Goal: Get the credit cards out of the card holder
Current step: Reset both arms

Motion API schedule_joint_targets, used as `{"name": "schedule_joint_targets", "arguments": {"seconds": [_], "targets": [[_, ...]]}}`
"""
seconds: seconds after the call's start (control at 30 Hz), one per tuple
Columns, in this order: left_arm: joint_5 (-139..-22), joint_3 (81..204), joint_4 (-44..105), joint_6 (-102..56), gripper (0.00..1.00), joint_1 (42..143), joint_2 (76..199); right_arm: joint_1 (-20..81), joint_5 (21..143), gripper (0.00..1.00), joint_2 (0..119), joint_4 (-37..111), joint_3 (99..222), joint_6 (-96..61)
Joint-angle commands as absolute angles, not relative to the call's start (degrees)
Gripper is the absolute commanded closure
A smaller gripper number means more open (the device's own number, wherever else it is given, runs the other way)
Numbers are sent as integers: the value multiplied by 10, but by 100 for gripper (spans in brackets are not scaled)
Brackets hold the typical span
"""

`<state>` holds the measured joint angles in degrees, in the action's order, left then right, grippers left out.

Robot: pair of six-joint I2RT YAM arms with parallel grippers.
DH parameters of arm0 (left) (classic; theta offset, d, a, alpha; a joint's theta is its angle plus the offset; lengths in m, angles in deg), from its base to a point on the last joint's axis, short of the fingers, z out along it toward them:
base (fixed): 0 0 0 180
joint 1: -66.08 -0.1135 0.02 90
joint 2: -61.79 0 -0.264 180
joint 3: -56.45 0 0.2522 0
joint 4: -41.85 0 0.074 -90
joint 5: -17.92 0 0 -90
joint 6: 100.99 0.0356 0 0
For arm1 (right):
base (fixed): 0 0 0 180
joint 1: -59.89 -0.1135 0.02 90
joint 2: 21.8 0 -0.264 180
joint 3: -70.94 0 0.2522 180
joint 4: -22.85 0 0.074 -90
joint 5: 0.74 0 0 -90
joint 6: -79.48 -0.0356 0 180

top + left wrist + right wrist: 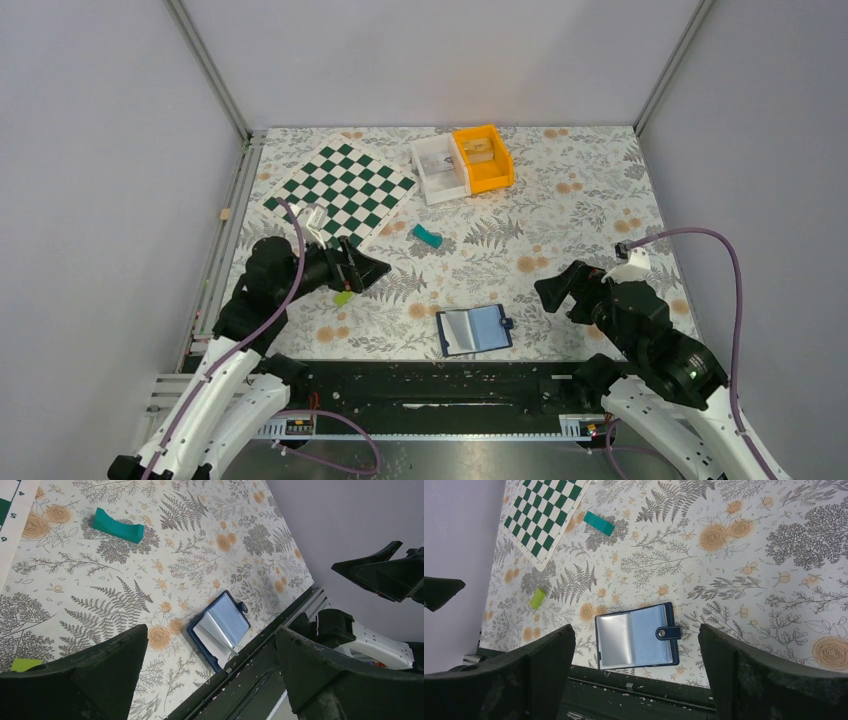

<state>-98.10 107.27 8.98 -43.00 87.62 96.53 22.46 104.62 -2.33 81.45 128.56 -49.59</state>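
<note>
Top external: showing open floral table spreading between and ahead of both grippers, table edge running behind them, base-side. Holding left gripper [372, 268] and right gripper [557, 292] spread wide, gripping nothing. Finding card holder [475, 330] lying open and flat between grippers, nearer right one, touching neither, beside that edge. Seeing no credit cards in its panels. Noting green block [344, 297] lying just beside left gripper.

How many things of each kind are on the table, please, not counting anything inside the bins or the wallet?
Bins: 2, the white bin and the orange bin
Small blocks: 2, the teal block and the green block
Chessboard: 1
Card holder: 1
Total: 6
</note>
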Motion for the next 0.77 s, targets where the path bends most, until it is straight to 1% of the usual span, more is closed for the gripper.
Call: {"name": "schedule_joint_targets", "arguments": {"seconds": [0.0,0.73], "targets": [[-975,1073,138,-440,1,877,971,228,1046,1,-20,799,1277,-511],[-973,1086,138,-432,1,877,983,228,1040,1,-15,790,1277,-506]]}}
